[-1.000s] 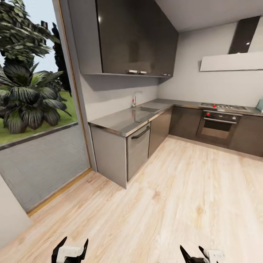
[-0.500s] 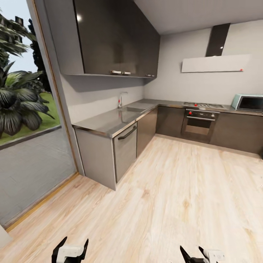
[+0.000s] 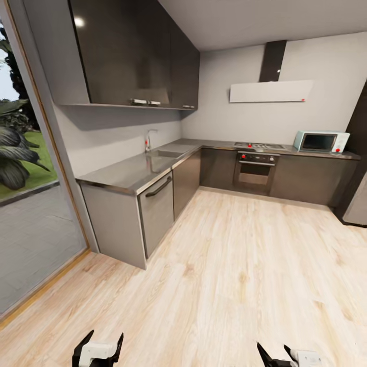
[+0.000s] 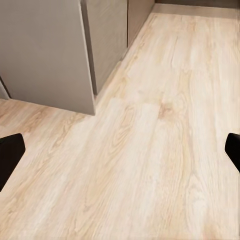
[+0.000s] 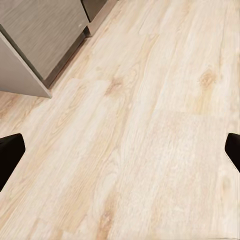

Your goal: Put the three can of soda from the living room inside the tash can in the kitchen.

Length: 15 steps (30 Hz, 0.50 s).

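Swung rightward since a second ago: microwave now in sight, garden plants slipping off at the side.
Searching the kitchen; left gripper and right gripper both spread, empty. No cans, no bin seen yet; next, locate them.

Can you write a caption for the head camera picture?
Kitchen with steel countertop, oven and microwave, seen over a wood floor.

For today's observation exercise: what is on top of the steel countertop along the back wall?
On the steel countertop sit a pale mint microwave and a gas hob. Anything behind the microwave is hidden.
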Available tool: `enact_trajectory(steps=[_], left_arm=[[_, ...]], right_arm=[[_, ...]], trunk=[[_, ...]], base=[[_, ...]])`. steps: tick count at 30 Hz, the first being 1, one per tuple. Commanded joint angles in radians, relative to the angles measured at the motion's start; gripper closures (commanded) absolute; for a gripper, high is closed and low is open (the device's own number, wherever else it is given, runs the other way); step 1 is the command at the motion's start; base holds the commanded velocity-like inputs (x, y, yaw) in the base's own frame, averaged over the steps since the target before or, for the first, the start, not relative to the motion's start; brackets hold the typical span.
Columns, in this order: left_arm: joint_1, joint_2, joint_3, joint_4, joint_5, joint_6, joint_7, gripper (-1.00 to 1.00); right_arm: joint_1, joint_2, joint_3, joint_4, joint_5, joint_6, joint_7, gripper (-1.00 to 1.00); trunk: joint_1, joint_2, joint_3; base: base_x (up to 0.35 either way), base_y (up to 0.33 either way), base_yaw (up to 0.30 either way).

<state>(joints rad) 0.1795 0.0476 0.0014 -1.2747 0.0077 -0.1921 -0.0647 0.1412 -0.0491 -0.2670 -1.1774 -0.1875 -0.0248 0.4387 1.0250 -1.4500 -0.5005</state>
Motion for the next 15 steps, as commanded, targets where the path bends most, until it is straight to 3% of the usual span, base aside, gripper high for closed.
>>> enact_trajectory(steps=[1,15], left_arm=[[0.000,0.000,0.000,0.000,0.000,0.000,0.000,-1.00],[0.000,0.000,0.000,0.000,-0.002,-0.001,-0.001,-1.00]], right_arm=[[0.000,0.000,0.000,0.000,0.000,0.000,0.000,-1.00],[0.000,0.000,-0.006,0.001,-0.001,-0.004,0.000,-1.00]], trunk=[[0.000,0.000,0.000],[0.000,0.000,0.006]], base=[[0.000,0.000,-0.248],[0.000,0.000,-0.248]])
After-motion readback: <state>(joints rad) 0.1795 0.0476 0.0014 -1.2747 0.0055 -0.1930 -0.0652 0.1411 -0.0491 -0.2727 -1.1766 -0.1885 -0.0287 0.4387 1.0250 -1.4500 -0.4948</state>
